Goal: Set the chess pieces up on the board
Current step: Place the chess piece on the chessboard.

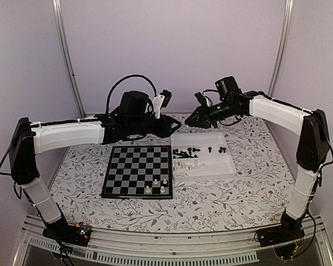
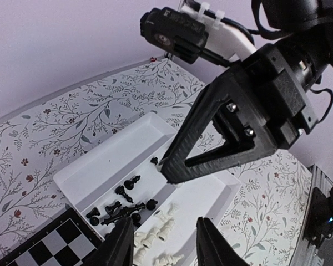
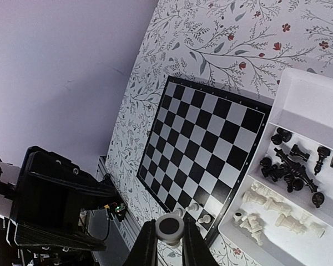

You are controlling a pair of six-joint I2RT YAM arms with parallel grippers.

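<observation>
While L claw (image 2: 165, 221) gapes empty, R claw (image 3: 168, 220) pinches white piece (image 3: 169, 228).

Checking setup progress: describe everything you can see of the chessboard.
The flat square chessboard of black and pale grey checks, thinly black-bordered, lies level on the floral-patterned tablecloth, close beside the white rectangular three-compartment tray. A few tiny white pieces stand at its near-right corner; the rest is bare. Nothing else touches it.

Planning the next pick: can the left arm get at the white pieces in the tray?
Probably yes: the left tool hangs open and empty, aimed nearly sideways, while the right tool hangs by the far side of the tray, seemingly clear.
</observation>
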